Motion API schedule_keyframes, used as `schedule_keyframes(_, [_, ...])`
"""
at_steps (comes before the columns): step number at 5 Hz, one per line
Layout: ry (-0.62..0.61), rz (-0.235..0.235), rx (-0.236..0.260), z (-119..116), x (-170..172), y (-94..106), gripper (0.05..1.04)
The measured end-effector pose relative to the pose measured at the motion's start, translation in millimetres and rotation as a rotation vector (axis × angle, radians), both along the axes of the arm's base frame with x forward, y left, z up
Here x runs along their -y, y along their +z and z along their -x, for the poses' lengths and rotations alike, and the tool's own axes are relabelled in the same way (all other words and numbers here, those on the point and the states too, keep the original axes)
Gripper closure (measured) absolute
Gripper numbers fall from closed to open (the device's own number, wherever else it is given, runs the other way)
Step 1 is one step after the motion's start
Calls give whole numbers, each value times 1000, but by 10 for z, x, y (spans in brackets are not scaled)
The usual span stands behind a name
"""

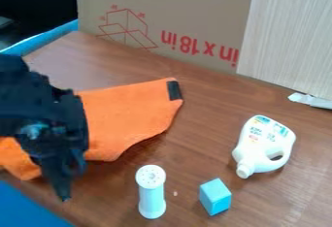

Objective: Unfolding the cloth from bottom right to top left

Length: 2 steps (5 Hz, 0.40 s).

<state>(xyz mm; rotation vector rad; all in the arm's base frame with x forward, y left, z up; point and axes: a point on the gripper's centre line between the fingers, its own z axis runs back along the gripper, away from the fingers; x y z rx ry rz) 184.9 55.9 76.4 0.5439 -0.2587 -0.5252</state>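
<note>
The black gripper (65, 175) hangs at the left of the camera view, pointing down over the lower edge of the orange cloth. How its fingers stand cannot be made out. The orange cloth (129, 117) lies on the brown table, stretching from the left edge to the middle, with a black patch at its upper right corner. The arm and gripper hide much of its left part, and a piece of orange shows at the lower left, below the arm.
A white and light blue shaker (152, 192) and a light blue block (215, 196) stand near the front of the table (194, 148). A white jug-shaped bottle (263, 146) lies at the right. A cardboard box (194, 8) and a pale panel (289, 37) border the back.
</note>
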Motion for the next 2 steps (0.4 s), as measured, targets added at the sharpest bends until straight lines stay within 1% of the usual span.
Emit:
schedule_keyframes(1, [13, 59, -15, 28, -53, 136, 1027])
schedule_keyframes(2, [71, 109, -48, -105, -206, 294, 1028])
